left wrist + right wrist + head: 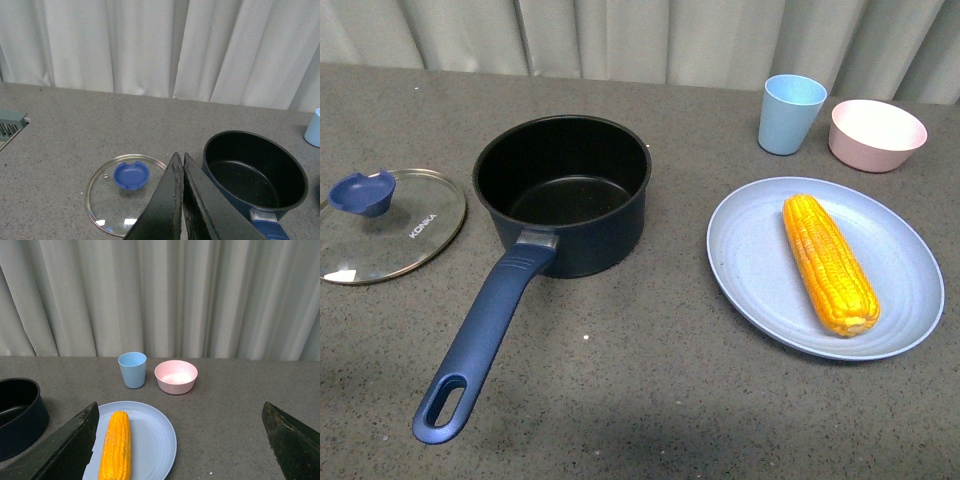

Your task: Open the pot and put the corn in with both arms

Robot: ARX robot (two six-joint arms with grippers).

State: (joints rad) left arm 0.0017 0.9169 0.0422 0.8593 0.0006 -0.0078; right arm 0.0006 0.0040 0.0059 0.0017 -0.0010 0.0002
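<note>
One each — pot [565,190], lid [412,236], corn [830,265], plate [750,250], cup [790,115], bowl [877,136] — perhaps one grille [9,125], half cut off.

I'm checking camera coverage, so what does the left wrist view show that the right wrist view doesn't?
Left wrist only: the glass lid and the left gripper, shut. Right wrist only: the corn on the plate, the pink bowl and the right gripper, open. Both: the pot, the blue cup and the curtain.

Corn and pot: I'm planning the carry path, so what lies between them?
Front view: only the plate rim beside the corn, then bare table up to the pot.
</note>
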